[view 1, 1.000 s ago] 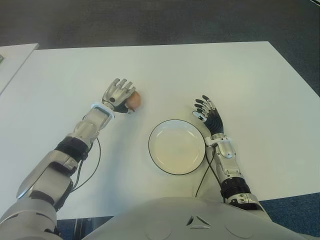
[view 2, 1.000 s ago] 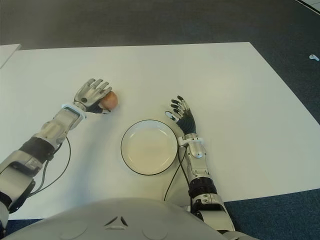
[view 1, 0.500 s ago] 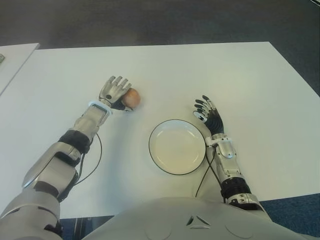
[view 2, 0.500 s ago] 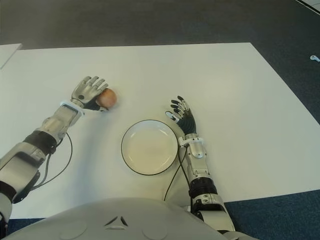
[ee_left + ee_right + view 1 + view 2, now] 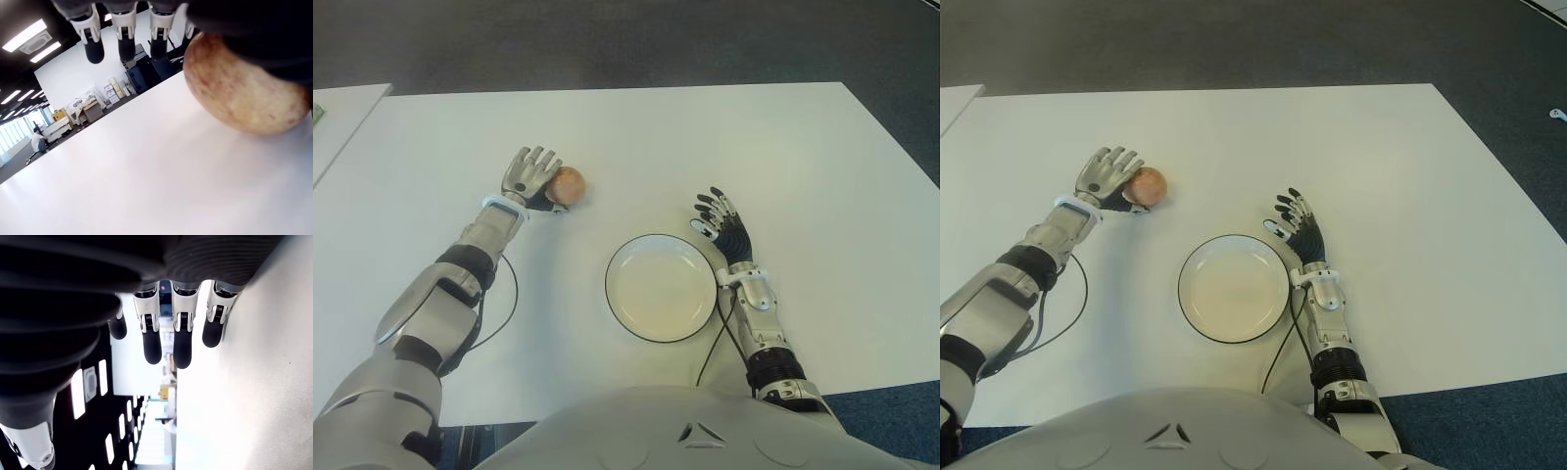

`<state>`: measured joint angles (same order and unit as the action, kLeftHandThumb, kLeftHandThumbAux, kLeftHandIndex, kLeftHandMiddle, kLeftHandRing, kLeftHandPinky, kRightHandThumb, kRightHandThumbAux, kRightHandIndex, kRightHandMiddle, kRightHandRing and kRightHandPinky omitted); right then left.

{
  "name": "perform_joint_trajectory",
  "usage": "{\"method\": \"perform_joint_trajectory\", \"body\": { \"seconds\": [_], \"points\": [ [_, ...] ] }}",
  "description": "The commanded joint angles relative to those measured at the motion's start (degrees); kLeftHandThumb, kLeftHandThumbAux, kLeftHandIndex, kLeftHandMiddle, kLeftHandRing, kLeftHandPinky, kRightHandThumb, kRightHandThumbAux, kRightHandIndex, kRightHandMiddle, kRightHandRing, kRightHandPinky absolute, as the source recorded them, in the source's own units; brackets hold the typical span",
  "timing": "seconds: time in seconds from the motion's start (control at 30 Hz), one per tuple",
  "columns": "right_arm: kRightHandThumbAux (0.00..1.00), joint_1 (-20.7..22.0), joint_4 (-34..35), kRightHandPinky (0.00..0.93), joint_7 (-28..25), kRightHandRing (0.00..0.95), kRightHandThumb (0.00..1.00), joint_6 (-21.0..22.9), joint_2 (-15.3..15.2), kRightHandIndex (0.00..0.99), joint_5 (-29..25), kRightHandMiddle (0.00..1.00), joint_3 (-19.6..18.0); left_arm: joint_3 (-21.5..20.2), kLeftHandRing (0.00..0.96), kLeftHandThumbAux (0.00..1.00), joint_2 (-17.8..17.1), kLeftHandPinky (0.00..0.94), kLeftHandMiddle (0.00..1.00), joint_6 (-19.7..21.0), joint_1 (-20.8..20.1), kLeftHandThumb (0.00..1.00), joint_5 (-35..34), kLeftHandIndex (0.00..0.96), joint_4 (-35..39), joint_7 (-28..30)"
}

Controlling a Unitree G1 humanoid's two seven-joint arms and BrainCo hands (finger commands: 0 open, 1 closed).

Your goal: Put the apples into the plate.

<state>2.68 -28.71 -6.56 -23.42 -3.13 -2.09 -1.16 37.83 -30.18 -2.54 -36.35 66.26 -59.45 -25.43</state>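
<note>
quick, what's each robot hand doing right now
Left robot hand: open, fingers straight, against the apple, not gripping it.
Right robot hand: open, holding nothing.

Bare table [image 5: 724, 147] between apple [image 5: 567, 183] and plate [image 5: 661, 287], right hand [image 5: 722, 223] flanking plate's right rim

A broad white desk [image 5: 705, 137] fills most of the scene. Past its far edge lies dark grey floor [image 5: 607, 44], and the same floor shows along its right side. At the far left stands the corner of a second white desk [image 5: 342, 113], set apart by a narrow gap. A small pale object [image 5: 1554, 113] lies on the floor at the far right.
</note>
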Motion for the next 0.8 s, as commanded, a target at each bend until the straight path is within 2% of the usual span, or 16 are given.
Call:
{"method": "perform_joint_trajectory", "body": {
  "seconds": [0.03, 0.23, 0.3, 0.33, 0.37, 0.4, 0.43, 0.57, 0.6, 0.67, 0.73, 0.8],
  "points": [
    [0.668, -5.19, -4.01, 0.177, -0.43, 0.226, 0.146, 3.72, 0.00, 0.070, 0.08, 0.216, -0.03, 2.25, 0.000, 0.311, 2.11, 0.008, 0.000, -2.31, 1.71, 0.315, -1.34, 0.000, -2.86, 1.07],
    [0.659, -5.32, -3.97, 0.181, -0.52, 0.228, 0.137, 3.28, -0.11, 0.073, 0.21, 0.215, -0.07, 2.83, 0.000, 0.316, 3.75, 0.036, 0.000, -3.02, 1.60, 0.315, -3.86, 0.000, -4.64, 1.29],
    [0.661, -5.46, -3.75, 0.180, -0.56, 0.228, 0.135, 3.36, -0.08, 0.072, 0.18, 0.213, -0.05, 2.93, 0.010, 0.320, 4.47, 0.071, 0.017, -3.44, 1.64, 0.319, -4.76, 0.009, -5.81, 0.87],
    [0.663, -5.55, -3.58, 0.182, -0.59, 0.228, 0.135, 3.47, -0.03, 0.072, 0.11, 0.213, -0.05, 2.76, 0.066, 0.322, 4.76, 0.122, 0.068, -3.87, 1.75, 0.331, -5.47, 0.037, -6.27, 0.46],
    [0.665, -5.61, -3.47, 0.180, -0.60, 0.228, 0.138, 3.55, 0.01, 0.073, 0.06, 0.212, -0.05, 2.70, 0.241, 0.330, 4.90, 0.270, 0.241, -4.16, 1.78, 0.378, -5.99, 0.130, -6.58, 0.15],
    [0.666, -5.66, -3.38, 0.179, -0.63, 0.227, 0.140, 3.61, 0.04, 0.073, 0.01, 0.211, -0.06, 2.67, 0.354, 0.334, 5.01, 0.365, 0.352, -4.44, 1.82, 0.409, -6.47, 0.189, -6.89, -0.37],
    [0.664, -5.68, -3.34, 0.174, -0.65, 0.226, 0.141, 3.64, 0.06, 0.074, -0.01, 0.210, -0.06, 2.76, 0.429, 0.342, 5.04, 0.432, 0.430, -4.59, 1.79, 0.442, -6.80, 0.246, -7.10, -0.74],
    [0.658, -6.05, -2.85, 0.166, -0.69, 0.220, 0.137, 3.63, 0.10, 0.077, 0.02, 0.206, 0.03, 3.58, 0.534, 0.371, 5.36, 0.522, 0.549, -4.77, 1.97, 0.506, -7.38, 0.363, -8.36, -3.41],
    [0.655, -6.13, -2.73, 0.165, -0.69, 0.218, 0.133, 3.64, 0.09, 0.078, 0.04, 0.204, 0.06, 3.83, 0.567, 0.484, 5.49, 0.547, 0.588, -4.75, 1.99, 0.578, -7.40, 0.389, -8.73, -4.06],
    [0.651, -6.26, -2.51, 0.162, -0.69, 0.217, 0.129, 3.74, 0.08, 0.080, 0.09, 0.203, 0.12, 4.33, 0.610, 0.584, 5.68, 0.578, 0.629, -4.70, 1.89, 0.643, -7.36, 0.412, -9.32, -4.88],
    [0.648, -6.48, -2.12, 0.164, -0.44, 0.218, 0.125, 3.97, 0.06, 0.082, 0.36, 0.204, 0.22, 4.60, 0.651, 0.636, 6.57, 0.620, 0.663, -4.46, 1.97, 0.677, -7.56, 0.425, -10.06, -5.44],
    [0.642, -6.59, -1.90, 0.181, -0.32, 0.227, 0.122, 4.11, 0.05, 0.086, 0.47, 0.216, 0.27, 4.67, 0.714, 0.670, 7.20, 0.706, 0.717, -4.39, 2.00, 0.703, -7.82, 0.435, -10.55, -5.74]
  ]
}}
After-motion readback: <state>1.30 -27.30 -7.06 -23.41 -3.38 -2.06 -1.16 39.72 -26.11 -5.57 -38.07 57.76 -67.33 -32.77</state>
